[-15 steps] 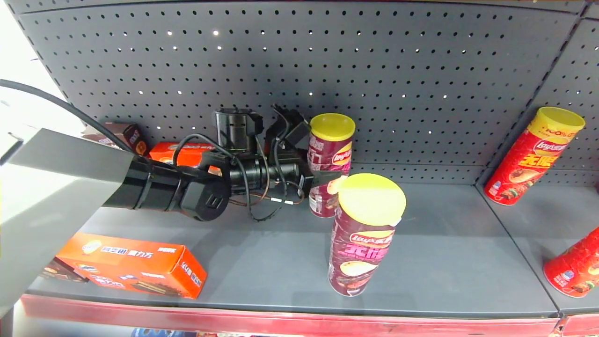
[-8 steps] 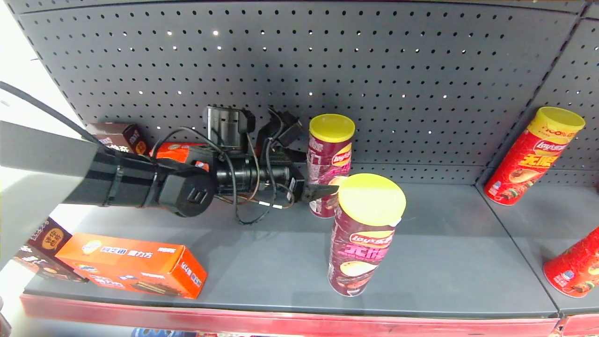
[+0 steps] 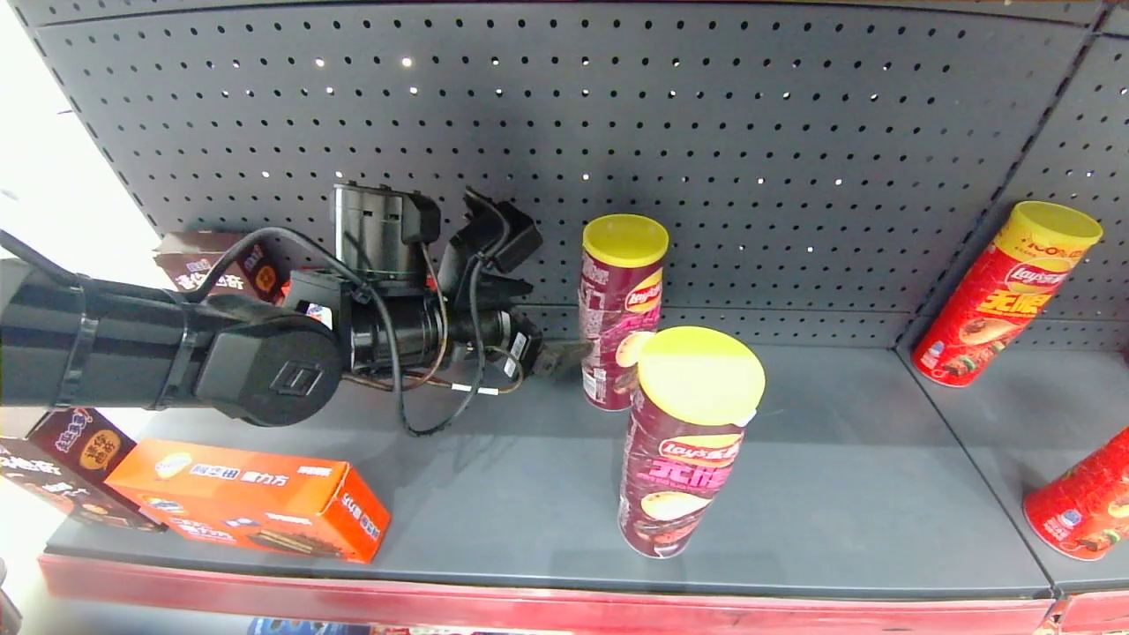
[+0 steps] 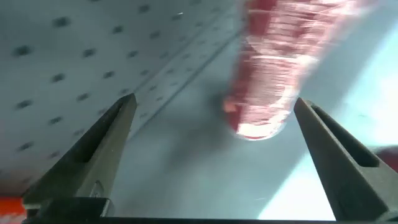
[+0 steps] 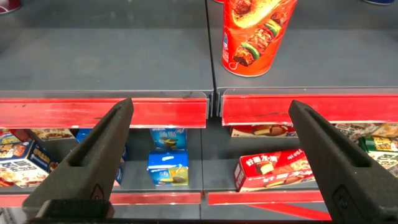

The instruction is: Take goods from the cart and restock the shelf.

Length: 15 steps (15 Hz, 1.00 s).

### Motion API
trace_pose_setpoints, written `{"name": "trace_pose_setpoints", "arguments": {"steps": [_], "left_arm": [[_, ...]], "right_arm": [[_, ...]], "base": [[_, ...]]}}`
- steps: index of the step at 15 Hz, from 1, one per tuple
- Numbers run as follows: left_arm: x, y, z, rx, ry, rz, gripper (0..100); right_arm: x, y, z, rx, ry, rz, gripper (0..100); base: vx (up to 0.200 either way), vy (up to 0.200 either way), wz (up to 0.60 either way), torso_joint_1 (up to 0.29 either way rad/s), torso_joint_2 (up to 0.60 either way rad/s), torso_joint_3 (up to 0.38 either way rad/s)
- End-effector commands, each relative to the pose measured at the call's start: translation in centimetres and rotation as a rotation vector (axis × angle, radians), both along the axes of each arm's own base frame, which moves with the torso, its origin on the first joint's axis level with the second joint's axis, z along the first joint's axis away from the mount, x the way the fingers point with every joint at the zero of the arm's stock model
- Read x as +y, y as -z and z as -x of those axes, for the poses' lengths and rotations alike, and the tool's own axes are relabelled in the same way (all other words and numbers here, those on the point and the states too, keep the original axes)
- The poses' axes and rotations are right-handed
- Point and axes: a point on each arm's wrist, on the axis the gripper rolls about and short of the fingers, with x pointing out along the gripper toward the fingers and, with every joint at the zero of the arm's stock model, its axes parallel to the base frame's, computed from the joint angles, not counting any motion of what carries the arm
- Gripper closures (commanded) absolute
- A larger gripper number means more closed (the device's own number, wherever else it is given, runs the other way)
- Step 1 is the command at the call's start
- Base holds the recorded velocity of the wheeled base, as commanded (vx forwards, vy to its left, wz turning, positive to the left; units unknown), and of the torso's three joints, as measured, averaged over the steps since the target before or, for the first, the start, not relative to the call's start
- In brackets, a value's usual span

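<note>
The rear can (image 3: 622, 309), maroon with a yellow lid, stands upright at the back of the grey shelf (image 3: 838, 476). The front can (image 3: 688, 459), same kind, stands upright nearer the front edge. An orange box (image 3: 247, 498) lies flat front-left.

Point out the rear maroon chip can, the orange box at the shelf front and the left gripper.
Rear maroon cylindrical chip can with yellow lid (image 3: 620, 300): head view, side wall.
Orange rectangular cardboard box (image 3: 238, 489): head view, top face.
Left gripper (image 4: 214, 109): left wrist view, midway between its fingertips.
</note>
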Motion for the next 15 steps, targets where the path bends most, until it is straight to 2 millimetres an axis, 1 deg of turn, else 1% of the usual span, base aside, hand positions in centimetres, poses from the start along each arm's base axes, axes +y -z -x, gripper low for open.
{"name": "trace_pose_setpoints", "arguments": {"steps": [1, 3, 7, 8, 11, 14, 15], "left_arm": [[0.1, -0.5, 0.2, -0.016, -0.023, 0.002, 0], [0.3, -0.4, 0.0, -0.013, -0.058, -0.005, 0], [0.4, -0.7, -0.4, -0.028, -0.123, -0.006, 0], [0.3, -1.0, -0.6, -0.035, -0.135, 0.003, 0], [0.1, -0.7, -1.2, -0.038, -0.171, -0.004, 0], [-0.2, 0.2, -1.9, -0.028, -0.190, -0.019, 0], [-0.4, 0.2, -2.1, -0.032, -0.198, -0.018, 0]], "right_arm": [[0.0, 0.0, 0.0, 0.002, -0.001, 0.000, 0], [0.0, 0.0, 0.0, 0.002, -0.001, 0.000, 0], [0.0, 0.0, 0.0, 0.002, -0.001, 0.000, 0], [0.0, 0.0, 0.0, 0.002, -0.001, 0.000, 0], [0.0, 0.0, 0.0, 0.002, -0.001, 0.000, 0], [0.0, 0.0, 0.0, 0.002, -0.001, 0.000, 0], [0.0, 0.0, 0.0, 0.002, -0.001, 0.000, 0]], "base": [[0.000, 0.000, 0.00, 0.000, 0.00, 0.000], [0.000, 0.000, 0.00, 0.000, 0.00, 0.000], [0.000, 0.000, 0.00, 0.000, 0.00, 0.000], [0.000, 0.000, 0.00, 0.000, 0.00, 0.000], [0.000, 0.000, 0.00, 0.000, 0.00, 0.000], [0.000, 0.000, 0.00, 0.000, 0.00, 0.000], [0.000, 0.000, 0.00, 0.000, 0.00, 0.000]]}}
